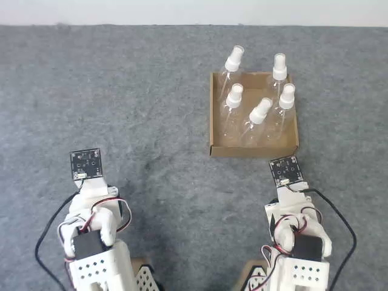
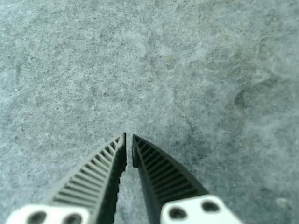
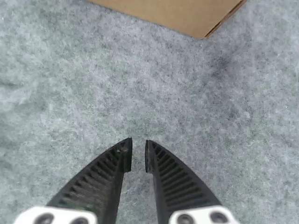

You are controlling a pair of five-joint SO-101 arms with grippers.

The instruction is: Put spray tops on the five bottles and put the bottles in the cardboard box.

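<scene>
Several clear bottles stand upright inside the cardboard box [image 1: 251, 150], each with a white spray top, among them the rear-left bottle [image 1: 233, 63] and the front-middle bottle [image 1: 259, 115]. My left arm [image 1: 91, 206] rests at the near left, far from the box. Its gripper [image 2: 129, 139] hangs shut over bare carpet with nothing between the fingers. My right arm [image 1: 291, 212] sits just in front of the box's near right corner. The right gripper [image 3: 138, 143] is shut and empty, a short way from the box's edge [image 3: 177, 11].
Grey felt carpet [image 1: 121, 91] covers the whole table. The box stands right of centre toward the back. Black cables loop beside both arm bases at the near edge.
</scene>
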